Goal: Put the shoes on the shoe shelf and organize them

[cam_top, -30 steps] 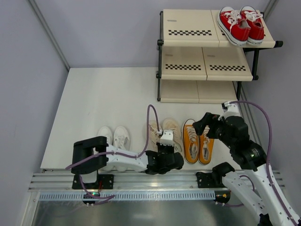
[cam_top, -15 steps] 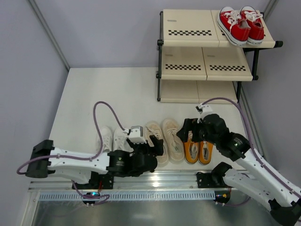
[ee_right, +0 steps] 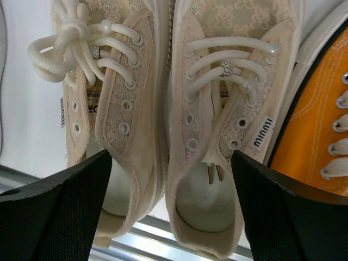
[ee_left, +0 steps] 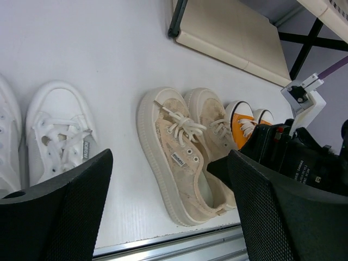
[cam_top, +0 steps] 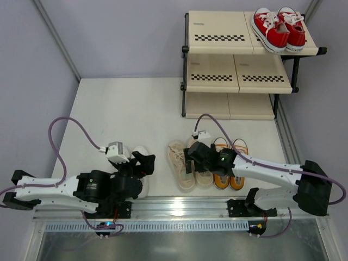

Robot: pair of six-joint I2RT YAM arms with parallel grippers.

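Red pair (cam_top: 279, 28) placed on shelf (cam_top: 217, 32), upper right. White pair (ee_left: 57, 136), beige pair (cam_top: 182, 166) and orange pair (cam_top: 237, 176) lie on counter (cam_top: 125, 109), lower centre. Left hand (cam_top: 141, 165) and right hand (cam_top: 197, 156) open, empty.

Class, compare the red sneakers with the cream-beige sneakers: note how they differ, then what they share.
Colour: the red sneakers are bright red with white laces; the cream-beige sneakers are pale all over.
Place: the red sneakers sit on the top tier of the shoe shelf, the cream-beige sneakers on the table near its front edge.
Both are lace-up pairs set side by side.
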